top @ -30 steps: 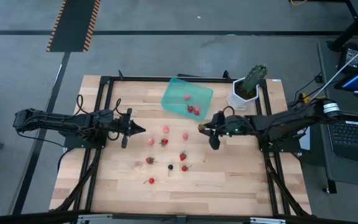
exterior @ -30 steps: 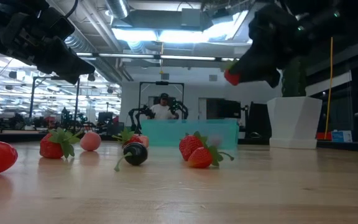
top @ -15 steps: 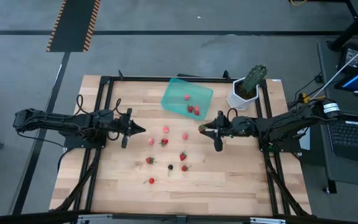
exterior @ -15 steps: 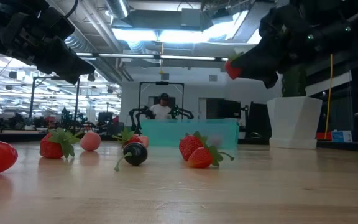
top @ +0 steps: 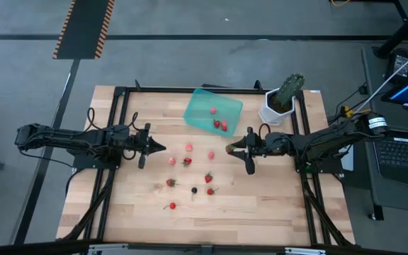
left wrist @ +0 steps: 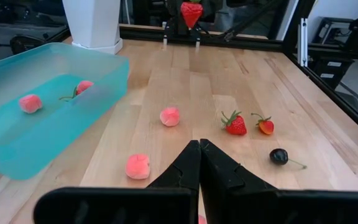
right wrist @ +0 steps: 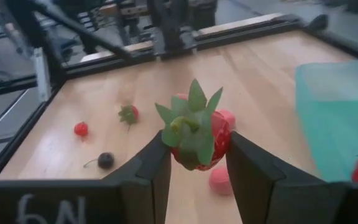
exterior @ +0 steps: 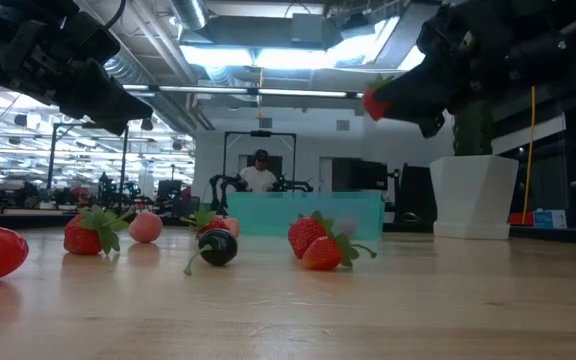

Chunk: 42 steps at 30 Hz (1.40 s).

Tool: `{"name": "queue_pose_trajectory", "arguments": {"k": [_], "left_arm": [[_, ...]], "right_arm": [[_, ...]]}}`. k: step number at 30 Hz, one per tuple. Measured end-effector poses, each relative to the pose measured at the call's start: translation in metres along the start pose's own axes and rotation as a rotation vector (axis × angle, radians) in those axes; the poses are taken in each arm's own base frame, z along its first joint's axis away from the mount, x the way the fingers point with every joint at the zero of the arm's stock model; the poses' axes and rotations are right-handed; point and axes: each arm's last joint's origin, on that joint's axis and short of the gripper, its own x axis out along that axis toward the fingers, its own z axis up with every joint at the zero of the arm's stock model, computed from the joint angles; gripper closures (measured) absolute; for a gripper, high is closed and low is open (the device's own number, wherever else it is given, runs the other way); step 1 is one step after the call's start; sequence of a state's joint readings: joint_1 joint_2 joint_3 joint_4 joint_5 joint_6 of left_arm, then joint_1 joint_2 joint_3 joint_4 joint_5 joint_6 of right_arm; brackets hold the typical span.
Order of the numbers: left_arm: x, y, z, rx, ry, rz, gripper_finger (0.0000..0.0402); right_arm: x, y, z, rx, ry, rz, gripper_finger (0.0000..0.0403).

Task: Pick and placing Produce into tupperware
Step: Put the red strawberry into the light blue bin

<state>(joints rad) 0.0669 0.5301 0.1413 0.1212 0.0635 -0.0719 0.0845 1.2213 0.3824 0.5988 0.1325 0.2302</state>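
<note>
My right gripper (top: 229, 148) hangs above the table's middle, just near of the tupperware, shut on a red strawberry (right wrist: 194, 140); it also shows in the low view (exterior: 376, 100). The teal tupperware (top: 212, 110) sits by the far edge with three berries inside, among them a pink one (top: 212, 110). Several strawberries, pale pink pieces (top: 188, 147) and one dark berry (top: 194, 190) lie loose on the wood. My left gripper (top: 163, 147) waits shut over the table's left part, its fingertips (left wrist: 199, 144) together. My right gripper pinches the strawberry's red body (right wrist: 219, 138) between its two fingers (right wrist: 157, 165), one on each side. The fingers come in level from the table's right. The berry's green leafy top (right wrist: 191, 118) faces back toward the wrist. It is lifted clear of the table.
A green cactus in a white pot (top: 282, 99) stands at the far right corner, beside the tupperware. Black frame rails (top: 119, 95) run along the table's left, right and far edges. A person (exterior: 259, 172) shows in the room beyond the table. Bare wood lies toward the near edge.
My right gripper has risen a little, carrying the strawberry higher above the table, and has stayed shut on it. The loose berries and the tupperware have kept their places.
</note>
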Motion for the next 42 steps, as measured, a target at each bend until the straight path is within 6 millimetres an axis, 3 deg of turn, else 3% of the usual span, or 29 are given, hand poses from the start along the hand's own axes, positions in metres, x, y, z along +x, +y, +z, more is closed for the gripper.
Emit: {"name": "queue_pose_trajectory", "arguments": {"k": [14, 22, 30, 37, 42], "left_arm": [[0.000, 0.000, 0.000, 0.003, 0.001, 0.000, 0.0401], [0.000, 0.001, 0.000, 0.003, -0.001, 0.022, 0.0401], [0.000, 0.001, 0.000, 0.003, -0.001, 0.024, 0.0401], [0.000, 0.001, 0.000, 0.003, -0.001, 0.025, 0.0401], [0.000, 0.001, 0.000, 0.004, -0.001, 0.026, 0.0401]], "right_arm": [[-0.001, -0.012, 0.001, 0.058, -0.063, -0.294, 0.0271], [0.002, -0.029, -0.001, 0.128, -0.051, -0.419, 0.0271], [0.034, -0.047, 0.002, 0.085, 0.089, -0.530, 0.0271], [0.062, -0.068, 0.027, 0.051, 0.225, -0.576, 0.0271], [0.060, -0.089, 0.049, 0.096, 0.405, -0.593, 0.0271]]}}
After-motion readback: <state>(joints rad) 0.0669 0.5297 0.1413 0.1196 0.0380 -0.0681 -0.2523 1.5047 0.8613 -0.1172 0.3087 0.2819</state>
